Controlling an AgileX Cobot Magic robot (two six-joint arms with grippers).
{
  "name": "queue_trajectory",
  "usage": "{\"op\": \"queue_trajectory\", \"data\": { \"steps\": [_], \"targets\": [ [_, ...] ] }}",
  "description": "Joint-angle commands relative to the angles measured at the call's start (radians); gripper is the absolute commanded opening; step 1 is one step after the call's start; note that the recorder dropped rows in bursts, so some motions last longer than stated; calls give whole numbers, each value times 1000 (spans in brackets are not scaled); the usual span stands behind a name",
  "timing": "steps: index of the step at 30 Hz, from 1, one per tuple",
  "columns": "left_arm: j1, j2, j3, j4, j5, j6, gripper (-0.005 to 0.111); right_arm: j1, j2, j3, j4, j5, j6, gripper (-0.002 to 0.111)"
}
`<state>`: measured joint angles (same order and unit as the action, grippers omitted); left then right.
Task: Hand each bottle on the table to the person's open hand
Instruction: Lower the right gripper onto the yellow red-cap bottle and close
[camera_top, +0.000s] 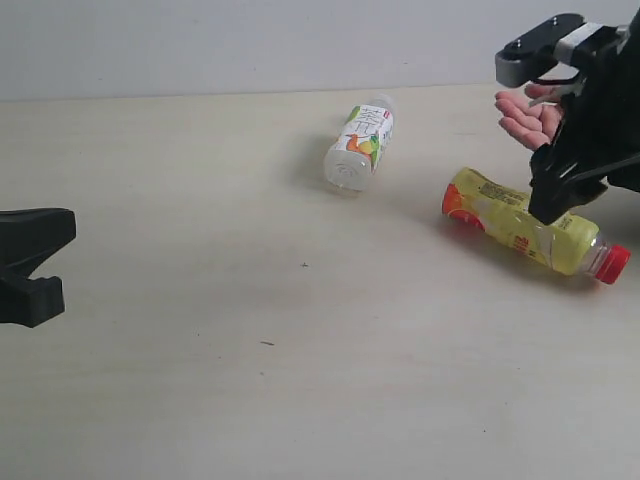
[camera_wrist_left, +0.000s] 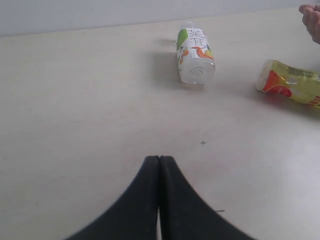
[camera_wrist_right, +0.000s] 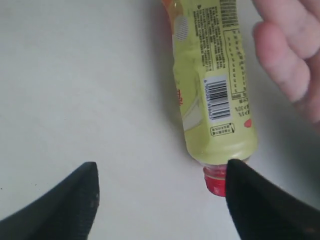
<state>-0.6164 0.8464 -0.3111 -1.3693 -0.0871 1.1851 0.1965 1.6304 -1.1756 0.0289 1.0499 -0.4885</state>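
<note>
A yellow bottle with a red cap (camera_top: 525, 232) (camera_wrist_right: 212, 85) (camera_wrist_left: 292, 85) lies on its side on the pale beige table (camera_top: 250, 350). My right gripper (camera_top: 555, 200) (camera_wrist_right: 162, 167) hovers just over its cap end, open, with nothing between the fingers; one fingertip (camera_wrist_right: 240, 175) overlaps the cap. The person's open hand (camera_top: 528, 118) (camera_wrist_right: 295, 55) (camera_wrist_left: 312, 20) waits right behind that bottle. A clear bottle with a white and green label (camera_top: 361, 146) (camera_wrist_left: 195, 52) lies further left at the back. My left gripper (camera_top: 60, 260) (camera_wrist_left: 160, 159) stays shut and empty at the left edge, far from both bottles.
A pale wall runs along the table's back edge. A few tiny dark specks (camera_top: 267, 343) mark the tabletop. Wide bare table surface stretches between the left gripper and the two bottles.
</note>
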Motion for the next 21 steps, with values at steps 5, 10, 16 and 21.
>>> {"op": "queue_trajectory", "data": {
  "steps": [5, 10, 16, 21],
  "targets": [
    [-2, -7, 5, -5, -2, -8, 0, 2, 94, -10, -111, -64, -36, 72],
    [-2, -7, 5, -5, -2, -8, 0, 2, 140, -10, -182, -125, -112, 72],
    [-2, -7, 5, -5, -2, -8, 0, 2, 195, -10, -185, -201, -146, 75],
    [-2, -7, 5, -5, -2, -8, 0, 2, 246, -10, -190, -314, -136, 78]
  ]
}}
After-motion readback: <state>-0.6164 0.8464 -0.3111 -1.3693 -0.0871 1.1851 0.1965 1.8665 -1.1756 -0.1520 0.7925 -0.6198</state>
